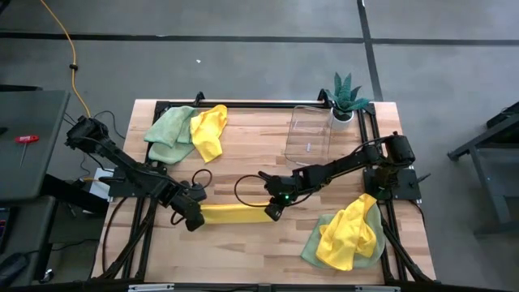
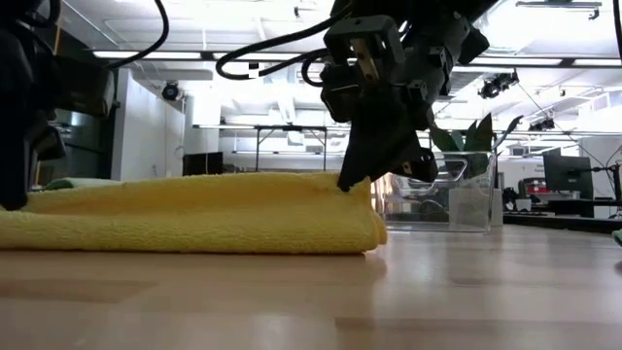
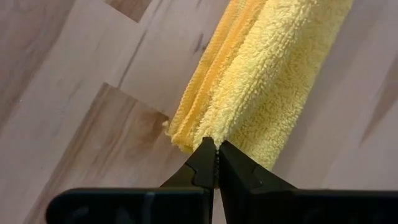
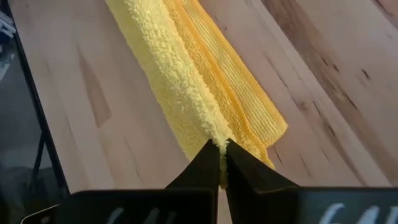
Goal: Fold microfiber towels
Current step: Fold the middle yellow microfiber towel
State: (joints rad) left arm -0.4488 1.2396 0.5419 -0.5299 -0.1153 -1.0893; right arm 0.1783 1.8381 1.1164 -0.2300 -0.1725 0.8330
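A bright yellow microfiber towel [image 1: 233,213], folded into a long narrow strip of several layers, lies on the table's near middle, running left to right. My left gripper [image 1: 195,219] is shut on its left end and my right gripper [image 1: 272,212] on its right end. In the low view the strip [image 2: 194,219] lies flat on the wood. There the right gripper [image 2: 350,180] stands at its right end. The left gripper [image 2: 15,190] shows only at the picture's left edge. My left gripper pinches the plush upper fold at the strip's left end [image 3: 216,132] between its two fingertips, slanting steeply down and along the strip. The ribbed layers beside it [image 3: 186,134] lie outside the pinch. The strip lies on the table. My right gripper pinches the plush top fold at the strip's right end [image 4: 219,138] between its two fingertips, slanting down from the right and along the strip. The ribbed layers [image 4: 261,127] lie beside the fingers. In the low view the end [image 2: 364,209] rests on the table.
A sage green towel [image 1: 169,130] and a yellow one [image 1: 209,130] lie heaped at the far left. Another yellow towel on a green one [image 1: 349,235] lies at the near right. A clear plastic bin [image 1: 310,134] and a potted plant [image 1: 345,97] stand at the far right.
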